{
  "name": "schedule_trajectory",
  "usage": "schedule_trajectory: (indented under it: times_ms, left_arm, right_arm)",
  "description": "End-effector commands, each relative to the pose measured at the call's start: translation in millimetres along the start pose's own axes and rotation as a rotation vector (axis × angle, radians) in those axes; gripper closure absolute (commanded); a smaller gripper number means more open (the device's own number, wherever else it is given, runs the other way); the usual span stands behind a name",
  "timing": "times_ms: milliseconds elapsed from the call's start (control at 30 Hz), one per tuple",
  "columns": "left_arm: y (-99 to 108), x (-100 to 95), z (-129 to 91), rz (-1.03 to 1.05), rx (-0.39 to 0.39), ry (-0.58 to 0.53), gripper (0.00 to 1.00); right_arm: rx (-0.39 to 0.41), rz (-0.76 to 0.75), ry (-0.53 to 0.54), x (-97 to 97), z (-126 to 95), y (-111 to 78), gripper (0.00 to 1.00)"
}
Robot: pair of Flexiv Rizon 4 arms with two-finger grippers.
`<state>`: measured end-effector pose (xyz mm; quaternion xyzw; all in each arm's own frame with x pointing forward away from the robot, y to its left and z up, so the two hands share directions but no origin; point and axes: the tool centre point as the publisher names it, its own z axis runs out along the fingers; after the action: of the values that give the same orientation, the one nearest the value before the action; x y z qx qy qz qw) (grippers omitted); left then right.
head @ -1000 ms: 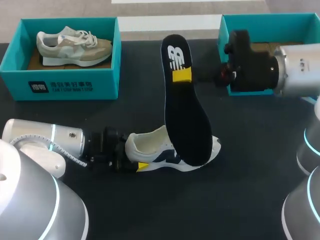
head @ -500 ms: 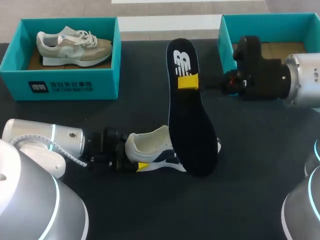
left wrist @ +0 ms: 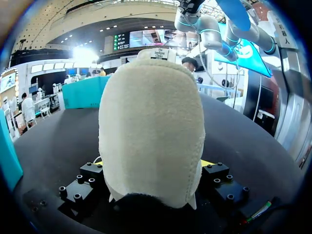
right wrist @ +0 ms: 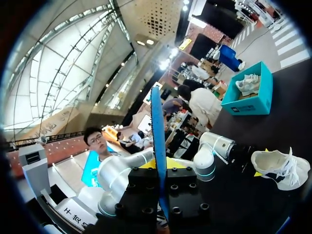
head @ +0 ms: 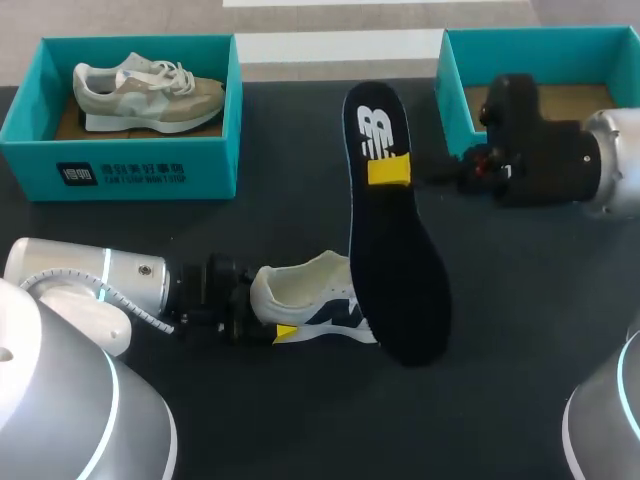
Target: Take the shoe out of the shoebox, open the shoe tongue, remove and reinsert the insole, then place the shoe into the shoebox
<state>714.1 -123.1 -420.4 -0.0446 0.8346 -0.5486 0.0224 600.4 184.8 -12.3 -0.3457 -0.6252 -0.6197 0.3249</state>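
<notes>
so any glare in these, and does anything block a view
Head view: even light, no glare on the dark table, insole plainly lit. Left wrist view: the shoe fills the middle, with a bright flare beyond it. Right wrist view: bright room lights behind the edge-on insole.

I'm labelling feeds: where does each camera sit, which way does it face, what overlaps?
Head view: above and behind the robot, looking down on the table; left arm and right arm show.
Left wrist view: on that wrist, facing the shoe heel-on in the left pincer.
Right wrist view: on that wrist, sighting along the insole in the right pincer.
All show the shoe.
</notes>
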Motion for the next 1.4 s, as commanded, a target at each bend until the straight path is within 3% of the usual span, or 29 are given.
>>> schedule_trajectory:
  times_ms: [33,400,433,467,767,1167,1400]
  left_arm:
    - [3.5,0.7,2.3,-0.001,-0.002,0.0,1.0]
    - [3.5,0.7,2.3,-0.001,-0.002,0.0,0.97]
    - [3.5,0.7,2.3,-0.001,-0.002,0.0,0.59]
    - [3.5,0.7,2.3,-0.001,-0.002,0.0,0.0]
    - [-7.5,2.3,-9.7,-0.012,-0.034,0.035,0.0]
    - [-24.4,-1.8,-31.8,0.026,-0.221,0.03,0.0]
    - [-24.4,-1.8,-31.8,0.026,-0.221,0.03,0.0]
  right_arm:
    - [-0.022,0.0,-0.012,8.4,4.1,-5.7,1.0]
    - [-0.022,0.0,-0.012,8.4,4.1,-5.7,1.0]
    - [-0.022,0.0,-0.012,8.4,4.1,-5.7,1.0]
    - [-0.022,0.0,-0.012,8.4,4.1,-5.7,1.0]
    - [-0.022,0.0,-0.012,8.4,4.1,-5.7,1.0]
    - [-0.022,0.0,-0.012,8.4,4.1,-5.7,1.0]
    - [-0.022,0.0,-0.012,8.4,4.1,-5.7,1.0]
